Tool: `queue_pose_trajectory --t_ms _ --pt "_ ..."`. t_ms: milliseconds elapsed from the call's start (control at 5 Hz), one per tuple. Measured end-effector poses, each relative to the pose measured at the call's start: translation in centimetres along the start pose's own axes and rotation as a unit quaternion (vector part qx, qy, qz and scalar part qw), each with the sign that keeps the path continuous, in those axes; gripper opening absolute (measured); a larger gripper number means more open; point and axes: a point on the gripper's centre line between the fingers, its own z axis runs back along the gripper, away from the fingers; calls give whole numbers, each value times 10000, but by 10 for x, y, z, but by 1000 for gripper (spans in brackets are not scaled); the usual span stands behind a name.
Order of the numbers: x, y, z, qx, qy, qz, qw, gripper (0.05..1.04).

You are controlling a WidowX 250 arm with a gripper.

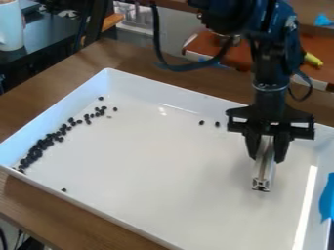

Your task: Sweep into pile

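The gripper point(265, 150) hangs over the right part of the white tray point(156, 168), shut on a metal bar point(263, 171) that points down and toward the camera. Whether the bar's end touches the tray floor I cannot tell. Many small dark beans point(40, 146) lie in a band along the tray's left wall, densest toward the near left corner and thinning toward the far corner. Two more beans point(209, 123) sit apart near the far wall, just left of the gripper. A lone bean point(64, 190) lies by the near left wall.
The tray's raised walls surround the beans, on a brown wooden table point(32, 205). Blue tape point(326, 197) is at the right edge. Behind the arm are an orange-brown surface point(225, 51) and a yellow object point(314, 60). A white mug point(10, 27) stands at the far upper left.
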Motion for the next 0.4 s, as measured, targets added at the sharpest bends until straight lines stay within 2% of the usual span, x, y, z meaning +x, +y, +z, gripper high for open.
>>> queue_pose_trajectory --t_ms 200,400 --pt "1 5 -9 37 92 -15 9999 382" --pt "10 17 -7 19 46 33 10000 382"
